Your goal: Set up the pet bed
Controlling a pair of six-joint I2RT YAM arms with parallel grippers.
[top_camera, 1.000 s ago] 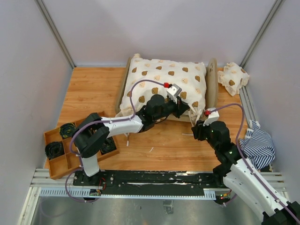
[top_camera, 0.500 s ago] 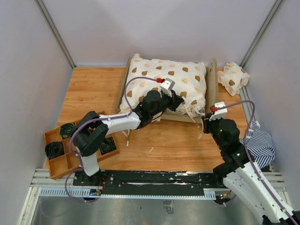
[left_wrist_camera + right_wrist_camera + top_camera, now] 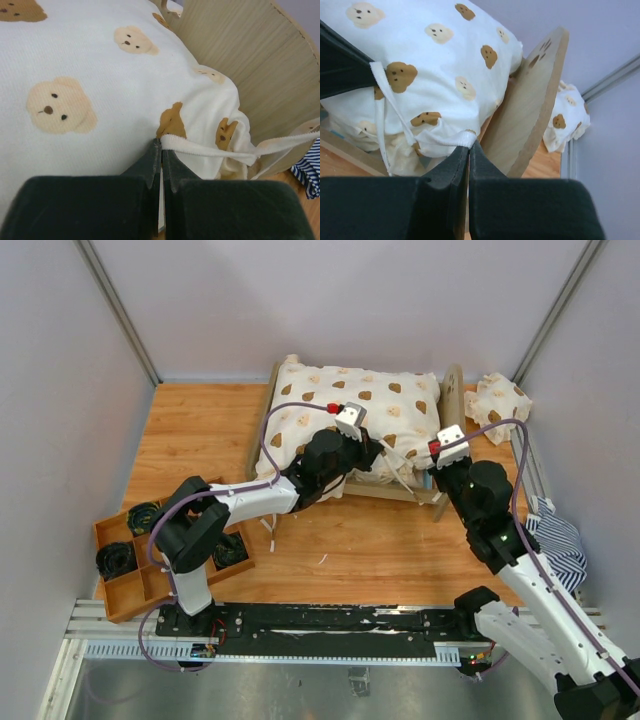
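Observation:
The pet bed (image 3: 453,405) stands at the back middle, a light plywood frame whose arched headboard (image 3: 540,95) has paw-print cutouts. A cream bear-print cover (image 3: 345,405) bulges over the frame. My left gripper (image 3: 378,454) is at the bed's near side, shut on the cover's thin white tie strap (image 3: 200,148). My right gripper (image 3: 430,462) is at the near corner by the headboard (image 3: 250,65), shut on the cover's gathered hem (image 3: 465,138). A blue-and-white striped cloth (image 3: 555,545) lies crumpled at the table's right edge.
A small bear-print pillow (image 3: 497,405) lies behind the headboard at the back right. A wooden compartment tray (image 3: 120,590) holding black rolls sits at the front left. Grey walls close in the table on three sides.
My right gripper moved up to the bed's near right corner and closed on the cover's hem. My left gripper shifted slightly back and left, still pinching the white tie strap.

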